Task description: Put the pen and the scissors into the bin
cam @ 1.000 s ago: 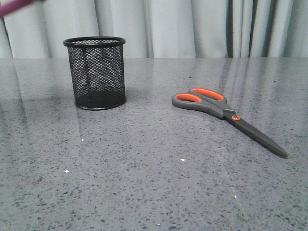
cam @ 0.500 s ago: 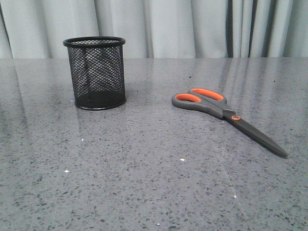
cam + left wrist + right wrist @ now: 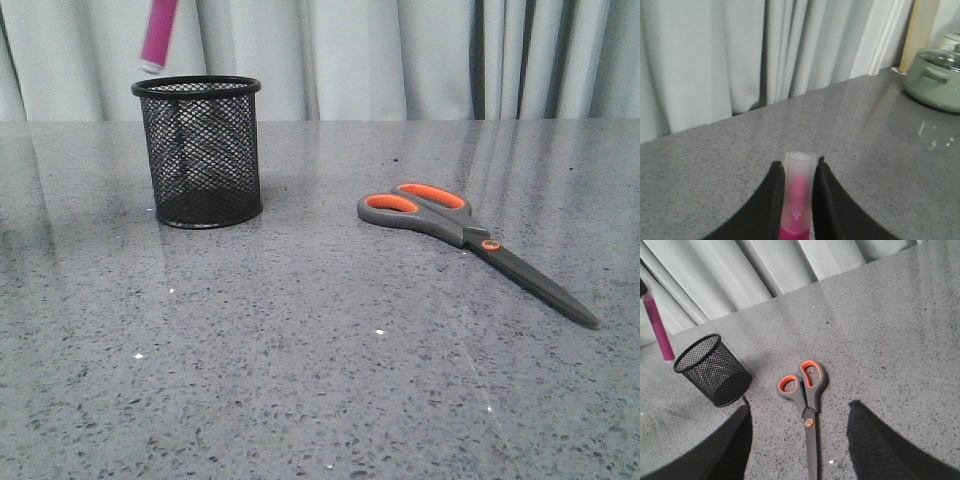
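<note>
counts: one slim magenta-pink pen with translucent whitish cap [image 3: 157, 36]; one pair of large scissors, dark grey blades, grey handles with orange-lined loops [image 3: 470, 242]; one small black wire-mesh cylindrical cup [image 3: 199, 151]; one pale green lidded pot [image 3: 938, 78], seen in left wrist view only
cup: upright on the grey speckled stone table [image 3: 300, 380], left of centre in front view; mesh shows nothing inside; rim open
pen: in the air, near vertical, slightly tilted; lower end just above the cup's rim on its left side, not inside; upper part cut off by the frame in front view; right wrist view shows it beside and above the cup
scissors: flat on the table, blades closed; well right of the cup, apart from it; handles toward the curtain [image 3: 400, 55], tip pointing toward the near right
left gripper [image 3: 798, 197]: black fingers [image 3: 774, 200] closed in narrow on the pen, one each side, touching it; cap end sticks out past the fingertips
right gripper [image 3: 797, 445]: fingers spread wide, nothing between them; hangs above the table on the near side of the scissors, touching nothing
pot: on the table at its far edge, beside a pale wooden upright; well apart from the gripper
</note>
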